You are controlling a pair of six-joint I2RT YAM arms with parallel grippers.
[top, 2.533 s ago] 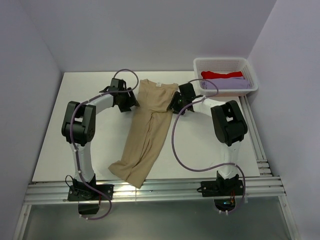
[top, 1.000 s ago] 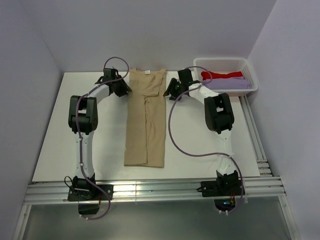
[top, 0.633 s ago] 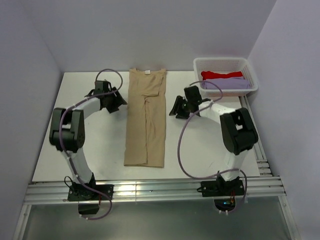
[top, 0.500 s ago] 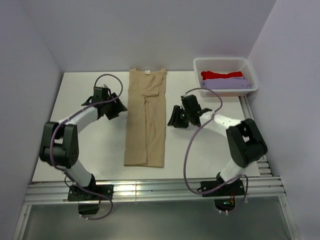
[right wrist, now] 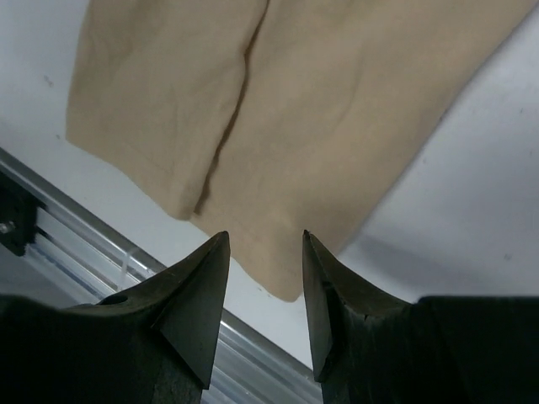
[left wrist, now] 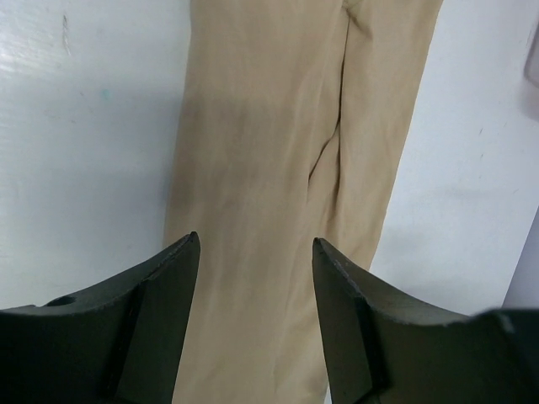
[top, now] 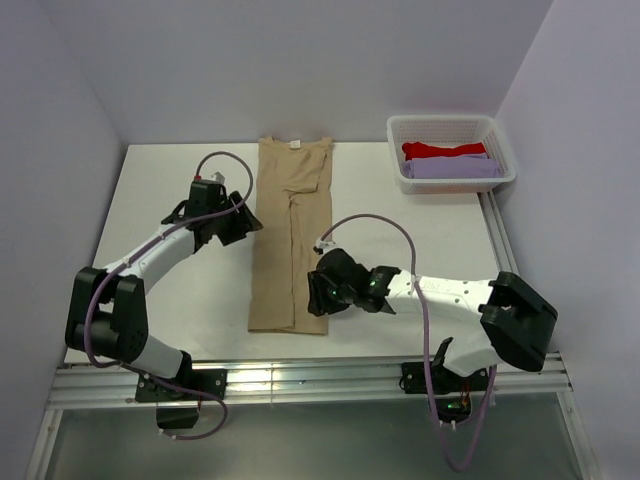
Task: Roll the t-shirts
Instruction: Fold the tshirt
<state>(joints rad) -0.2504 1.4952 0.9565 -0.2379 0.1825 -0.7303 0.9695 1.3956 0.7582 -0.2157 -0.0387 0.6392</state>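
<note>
A tan t-shirt (top: 293,230), folded into a long narrow strip, lies flat down the middle of the table with its collar at the far end. My left gripper (top: 243,222) hovers at the strip's left edge about midway along. It stands open with only cloth below it (left wrist: 254,238). The tan t-shirt (left wrist: 278,126) runs through the middle of that view. My right gripper (top: 316,293) is low over the near right corner of the hem. It is open (right wrist: 264,234), and the tan t-shirt's (right wrist: 295,101) corner shows just beyond its tips. Neither gripper holds anything.
A white lattice basket (top: 450,119) stands at the far right corner with a red t-shirt (top: 445,149) and a lavender t-shirt (top: 450,168) in it. An aluminium rail (top: 300,375) runs along the table's near edge, close under the right gripper (right wrist: 76,244).
Both arms pulled back from the collar end. The left gripper closed a little and ended near the strip's middle; the right swung down to the near hem corner. The shirt went from skewed to straight.
</note>
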